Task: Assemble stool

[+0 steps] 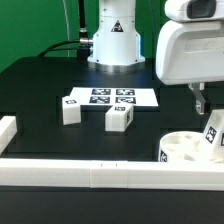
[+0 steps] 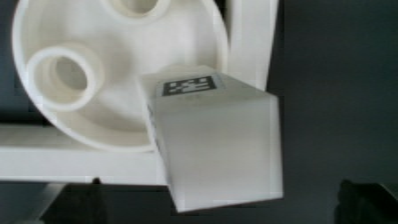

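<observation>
- The hand [image 1: 200,100] hangs spread wide and empty just above the tagged leg [image 1: 213,135], which stands on the seat [image 1: 180,150] at the exterior view's near right of the desk [image 1: 40,80].
- Descending off-centre, a finger could strike the leg's top and tip it off the seat.

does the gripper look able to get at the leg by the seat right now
Probably yes. The gripper is open and hangs above that leg, with nothing between them in either view. The seat close against it may crowd one finger on the way down.
</observation>
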`<state>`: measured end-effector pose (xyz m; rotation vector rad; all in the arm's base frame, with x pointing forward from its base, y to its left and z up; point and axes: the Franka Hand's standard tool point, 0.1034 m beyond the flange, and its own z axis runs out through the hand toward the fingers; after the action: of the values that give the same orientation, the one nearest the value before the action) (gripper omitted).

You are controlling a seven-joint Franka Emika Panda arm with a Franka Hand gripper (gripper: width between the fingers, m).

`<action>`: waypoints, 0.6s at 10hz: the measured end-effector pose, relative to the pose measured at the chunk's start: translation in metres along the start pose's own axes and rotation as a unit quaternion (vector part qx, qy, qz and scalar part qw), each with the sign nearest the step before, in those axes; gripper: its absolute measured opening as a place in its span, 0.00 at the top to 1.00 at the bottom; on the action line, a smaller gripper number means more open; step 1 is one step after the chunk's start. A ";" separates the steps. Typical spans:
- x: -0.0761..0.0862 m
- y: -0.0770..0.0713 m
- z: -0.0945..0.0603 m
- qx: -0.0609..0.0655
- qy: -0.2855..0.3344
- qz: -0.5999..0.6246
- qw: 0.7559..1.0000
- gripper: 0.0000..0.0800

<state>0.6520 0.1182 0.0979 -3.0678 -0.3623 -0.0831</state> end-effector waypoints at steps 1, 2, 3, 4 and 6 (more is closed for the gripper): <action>0.000 0.001 0.000 -0.001 0.001 -0.058 0.998 0.19; 0.000 0.002 0.000 -0.006 -0.001 -0.115 0.993 0.19; -0.001 0.002 0.000 -0.010 -0.004 -0.161 0.987 0.19; -0.002 0.003 0.001 -0.012 -0.010 -0.201 0.979 0.19; -0.002 0.005 0.000 -0.016 -0.012 -0.254 0.967 0.19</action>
<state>0.6510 0.1131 0.0972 -2.9235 -1.1459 -0.0708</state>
